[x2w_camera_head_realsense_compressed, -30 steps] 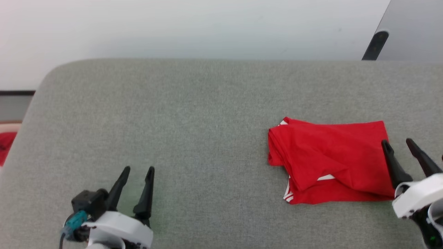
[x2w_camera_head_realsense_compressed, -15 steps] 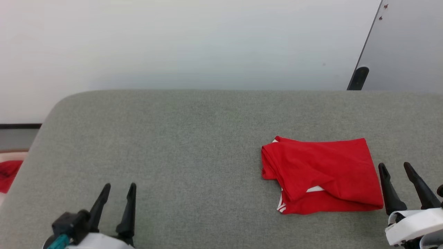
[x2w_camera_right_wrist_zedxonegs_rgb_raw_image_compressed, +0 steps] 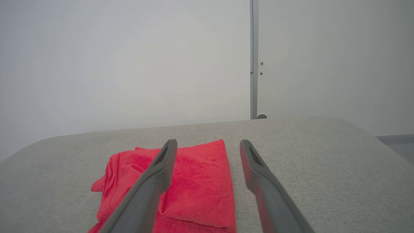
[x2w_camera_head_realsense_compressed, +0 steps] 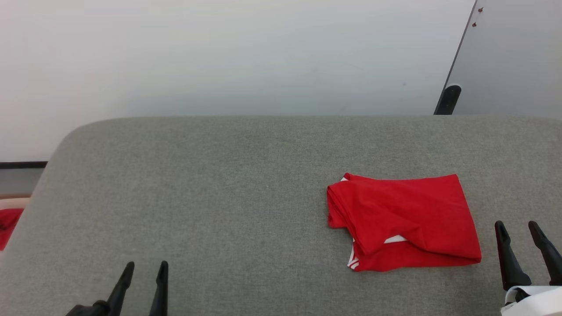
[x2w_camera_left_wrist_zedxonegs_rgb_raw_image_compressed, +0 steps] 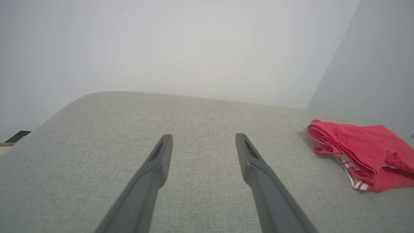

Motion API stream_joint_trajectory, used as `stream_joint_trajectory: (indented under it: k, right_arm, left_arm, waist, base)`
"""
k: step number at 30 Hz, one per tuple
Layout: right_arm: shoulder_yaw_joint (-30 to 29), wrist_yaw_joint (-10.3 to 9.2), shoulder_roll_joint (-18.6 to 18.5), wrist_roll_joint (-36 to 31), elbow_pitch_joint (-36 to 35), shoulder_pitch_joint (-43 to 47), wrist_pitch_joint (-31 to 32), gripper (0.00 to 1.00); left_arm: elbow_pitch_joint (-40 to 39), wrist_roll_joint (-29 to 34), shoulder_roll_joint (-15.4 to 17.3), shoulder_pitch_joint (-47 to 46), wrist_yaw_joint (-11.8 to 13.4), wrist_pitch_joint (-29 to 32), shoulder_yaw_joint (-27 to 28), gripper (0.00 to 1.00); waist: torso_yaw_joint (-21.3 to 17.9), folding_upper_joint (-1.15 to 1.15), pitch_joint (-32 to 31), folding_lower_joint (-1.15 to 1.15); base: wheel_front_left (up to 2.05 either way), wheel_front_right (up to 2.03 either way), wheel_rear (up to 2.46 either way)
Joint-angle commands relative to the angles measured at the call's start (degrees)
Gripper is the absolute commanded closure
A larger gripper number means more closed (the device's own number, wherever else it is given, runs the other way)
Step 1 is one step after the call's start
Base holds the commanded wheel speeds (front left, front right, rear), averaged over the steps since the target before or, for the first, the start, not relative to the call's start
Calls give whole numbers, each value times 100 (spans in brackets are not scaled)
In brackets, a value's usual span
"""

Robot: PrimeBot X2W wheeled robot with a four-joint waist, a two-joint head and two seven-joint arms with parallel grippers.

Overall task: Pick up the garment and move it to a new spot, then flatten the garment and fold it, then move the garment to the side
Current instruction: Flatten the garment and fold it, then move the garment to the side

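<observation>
Grey padded surface (x2w_camera_head_realsense_compressed: 219, 184) set before a pale wall (x2w_camera_head_realsense_compressed: 219, 57); we take this surface as our reference. On its right half, clear of every edge, lies the red jersey (x2w_camera_head_realsense_compressed: 404, 219), folded into a compact rectangle with white-and-red striped trim showing at its near-left corner. Over the surface's near edge we see the left gripper (x2w_camera_head_realsense_compressed: 146, 263) at the left and the right gripper (x2w_camera_head_realsense_compressed: 516, 224) at the right, each with jaws spread and holding nothing. Beyond the surface's left edge a scrap of red cloth (x2w_camera_head_realsense_compressed: 9, 221) shows.
</observation>
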Motion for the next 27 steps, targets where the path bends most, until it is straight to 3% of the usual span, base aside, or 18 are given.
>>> stream_joint_trajectory:
  k: [1, 20, 27]
  right_arm:
    - [-47, -9, 39, -42, -62, 74, 31, 0]
    - [-18, -9, 206, -66, -271, -1, 221, 0]
    - [426, -9, -220, 97, -289, -633, 820, 0]
  left_arm:
    - [-66, 38, -26, 61, 34, 6, 1, 0]
    - [-164, -28, -12, -146, 79, 85, -134, 0]
    - [-180, -43, -89, -349, 56, 62, -195, 0]
  waist:
    - [-6, 0, 21, 0]
    - [31, 0, 186, 0]
    - [40, 0, 497, 0]
  base:
    - [0, 0, 0]
    - [0, 0, 0]
    - [0, 0, 0]
